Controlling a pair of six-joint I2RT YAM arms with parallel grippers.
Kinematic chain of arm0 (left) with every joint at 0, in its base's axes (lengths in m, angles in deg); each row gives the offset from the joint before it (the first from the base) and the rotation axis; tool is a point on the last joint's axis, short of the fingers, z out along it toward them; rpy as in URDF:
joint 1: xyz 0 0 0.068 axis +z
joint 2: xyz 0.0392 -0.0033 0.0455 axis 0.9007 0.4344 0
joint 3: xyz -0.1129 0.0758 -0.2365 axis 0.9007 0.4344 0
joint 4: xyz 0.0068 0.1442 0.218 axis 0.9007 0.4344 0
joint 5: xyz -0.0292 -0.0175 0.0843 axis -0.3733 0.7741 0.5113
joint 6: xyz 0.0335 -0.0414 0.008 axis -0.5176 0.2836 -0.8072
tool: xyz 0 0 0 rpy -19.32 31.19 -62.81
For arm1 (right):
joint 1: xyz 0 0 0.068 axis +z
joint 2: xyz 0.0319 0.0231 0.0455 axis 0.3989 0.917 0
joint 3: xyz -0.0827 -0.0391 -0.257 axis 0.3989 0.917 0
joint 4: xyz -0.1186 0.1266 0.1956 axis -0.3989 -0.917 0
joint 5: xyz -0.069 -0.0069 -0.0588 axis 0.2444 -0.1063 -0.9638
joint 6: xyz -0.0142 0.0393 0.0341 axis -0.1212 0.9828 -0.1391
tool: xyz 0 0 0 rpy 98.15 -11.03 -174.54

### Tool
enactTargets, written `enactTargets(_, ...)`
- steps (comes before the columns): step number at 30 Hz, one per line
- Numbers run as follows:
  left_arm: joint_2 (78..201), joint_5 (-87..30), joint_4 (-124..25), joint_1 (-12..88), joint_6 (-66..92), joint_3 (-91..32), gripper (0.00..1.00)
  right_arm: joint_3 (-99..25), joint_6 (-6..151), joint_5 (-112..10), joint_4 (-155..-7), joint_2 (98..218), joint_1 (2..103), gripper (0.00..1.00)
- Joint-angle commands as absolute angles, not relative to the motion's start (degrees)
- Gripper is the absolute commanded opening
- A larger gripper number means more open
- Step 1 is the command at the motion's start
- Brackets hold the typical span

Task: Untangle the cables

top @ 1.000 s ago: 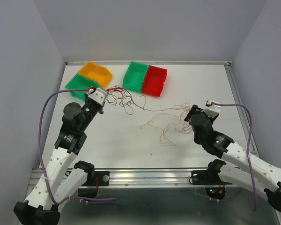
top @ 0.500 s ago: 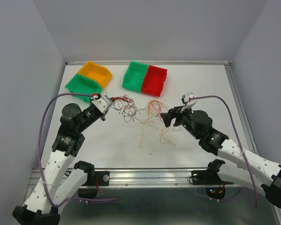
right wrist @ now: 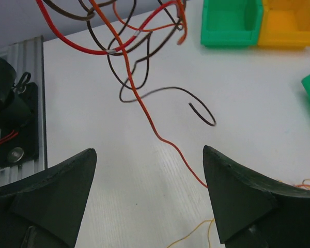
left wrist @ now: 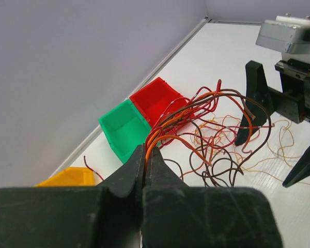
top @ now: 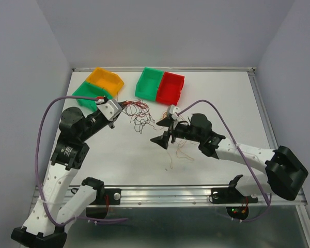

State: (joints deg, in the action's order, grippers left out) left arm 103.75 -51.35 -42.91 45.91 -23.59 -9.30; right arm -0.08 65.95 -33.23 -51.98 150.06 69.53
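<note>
Top view: we see thin red, orange and dark wire cables tangled on the white table. Left wrist: left gripper pressed together — pinching the cables. Right wrist: right gripper spread wide — an orange strand crosses its gap.

The left arm and right arm share white link shells, black joint housings, a lilac-purple cable trailing along each, and matte black wedge-shaped fingers.
</note>
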Motion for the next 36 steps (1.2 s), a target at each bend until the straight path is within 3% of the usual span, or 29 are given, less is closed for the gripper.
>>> enactTargets(1,105.53,-55.13,-42.9,45.8,-21.98,-15.16,0.05,-4.84,64.36,-29.96,-41.77,153.44,71.23,0.88)
enactTargets(3,106.76,-56.62,-41.93,45.8,-21.27,-16.05,0.06,-4.41,64.97,-31.98,-37.82,155.37,71.41,0.88)
enactTargets(4,107.03,-56.98,-41.23,45.71,-21.18,-16.75,0.06,-4.32,65.15,-32.77,-36.76,155.9,71.5,0.8)
enactTargets(5,107.29,-56.81,-41.05,45.71,-21.18,-16.93,0.06,-4.4,65.41,-35.56,-35.96,156.52,71.59,0.68)
enactTargets(6,107.3,-56.63,-40.7,45.71,-21.44,-16.93,0.06,-4.32,65.42,-37.07,-35.7,156.7,71.5,0.39)
enactTargets(10,106.25,-50.08,-38.24,45.71,-23.46,-17.19,0.08,-0.64,67.24,-43.75,-34.73,154.25,71.59,0.04)
enactTargets(15,103.61,-32.83,-39.29,45.71,-25.75,-17.1,0.09,6.4,69.81,-55.0,-34.46,145.91,71.5,0.0)
enactTargets(16,103.34,-30.98,-39.64,45.71,-26.27,-17.54,0.11,7.54,70.42,-55.8,-34.46,142.84,71.59,0.0)
enactTargets(17,103.08,-29.48,-39.47,45.71,-27.5,-17.8,0.21,7.11,70.51,-55.28,-34.46,141.33,71.5,0.01)
enactTargets(22,105.01,-38.06,-36.39,45.71,-27.69,-18.87,0.37,-6.92,70.43,-52.47,-47.19,137.71,71.5,0.01)
enactTargets(24,106.5,-39.66,-36.39,45.71,-26.81,-17.9,0.4,-17.08,70.52,-50.11,-51.66,138.59,71.59,0.01)
enactTargets(25,106.85,-39.93,-37.35,45.71,-26.55,-16.5,0.48,-20.89,70.86,-49.4,-52.65,139.12,71.59,0.01)
enactTargets(28,107.91,-42.2,-38.67,45.71,-27.85,-12.9,0.59,-34.95,71.57,-48.95,-57.3,142.63,71.59,0.01)
enactTargets(31,108.09,-43.88,-39.55,45.71,-28.74,-9.82,0.64,-46.46,71.39,-51.4,-61.79,146.92,71.5,0.01)
enactTargets(36,106.51,-53.27,-41.31,45.71,-30.06,-6.39,0.81,-51.34,71.57,-52.65,-63.38,149.84,71.5,0.0)
